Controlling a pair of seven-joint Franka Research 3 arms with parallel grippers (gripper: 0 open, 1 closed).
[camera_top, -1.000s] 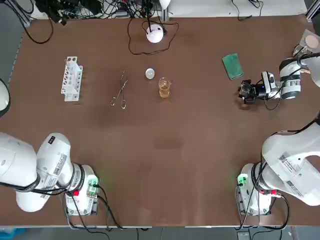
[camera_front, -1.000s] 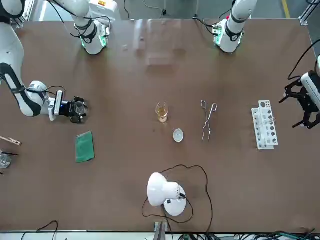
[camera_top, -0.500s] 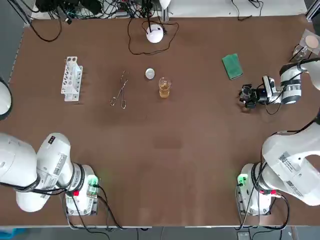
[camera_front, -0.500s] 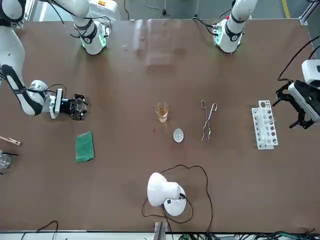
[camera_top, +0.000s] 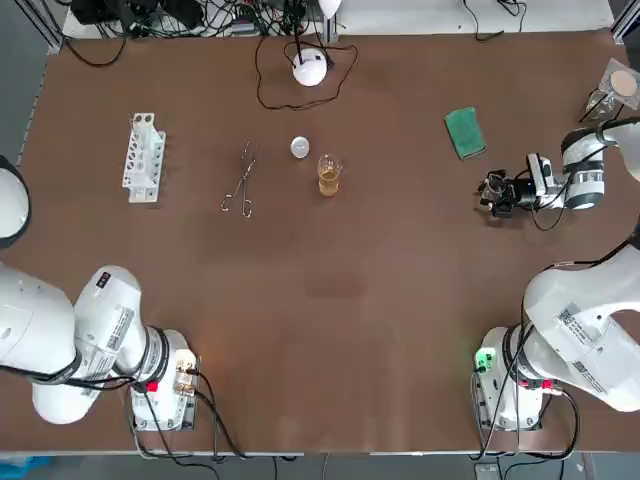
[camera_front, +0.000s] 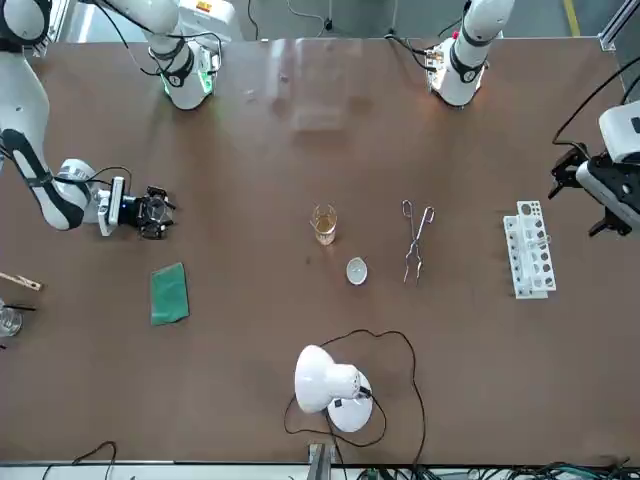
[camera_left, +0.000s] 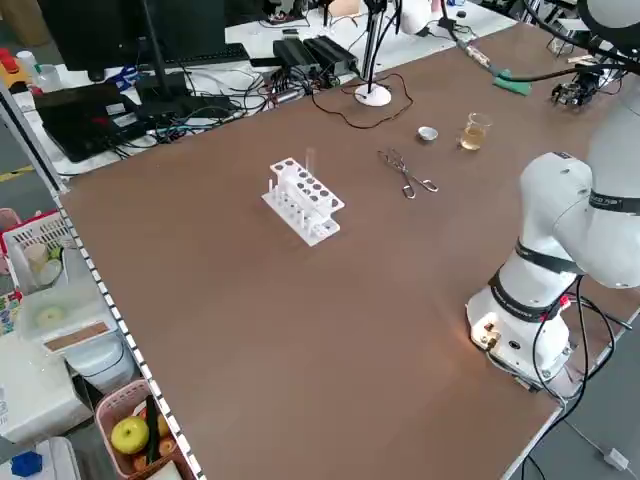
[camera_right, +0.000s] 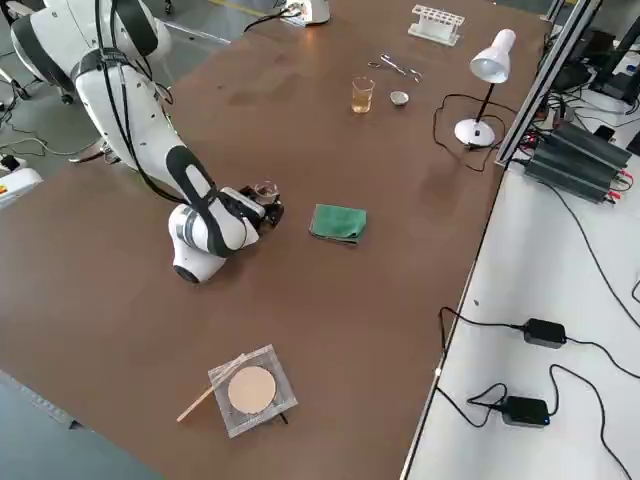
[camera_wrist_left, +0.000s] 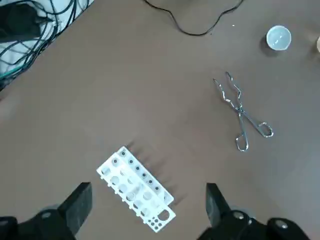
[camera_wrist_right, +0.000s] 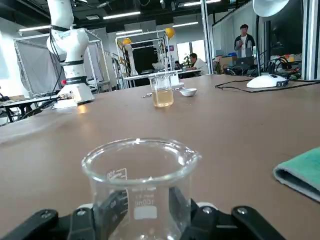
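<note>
Top view, right half: your right gripper (camera_top: 497, 190) has its fingers clamped on an empty glass beaker (camera_wrist_right: 140, 172). The beaker is upright, near the green cloth (camera_top: 464, 132) on the robot's side of it. Since a second ago the pair has slid a little toward the arm bases, away from the cloth. You cannot tell whether the beaker's foot rests on the desk (camera_top: 340, 300) or hangs just over it.

Far left: your left gripper (camera_wrist_left: 147, 190) has its fingers spread wide with nothing between them, above the white test tube rack (camera_top: 143, 157). The front view shows it has shifted toward the robot's side of the desk over the last second.

The left base light (camera_top: 183, 378) reads amber now; half a second ago it was green. The right base light (camera_top: 485, 358) is green, as before.

Writing: the held beaker carries white graduation print. One figure looks like 100; the rest is too small to read.

Containers: a second beaker (camera_top: 329, 175) stands mid-desk with amber liquid in its lower part, near a small white dish (camera_top: 300, 148). Metal tongs (camera_top: 240, 182) lie between those two and the rack. A square wire gauze with a tan disc at its centre sits at the far right corner, with a thin stick touching it.
</note>
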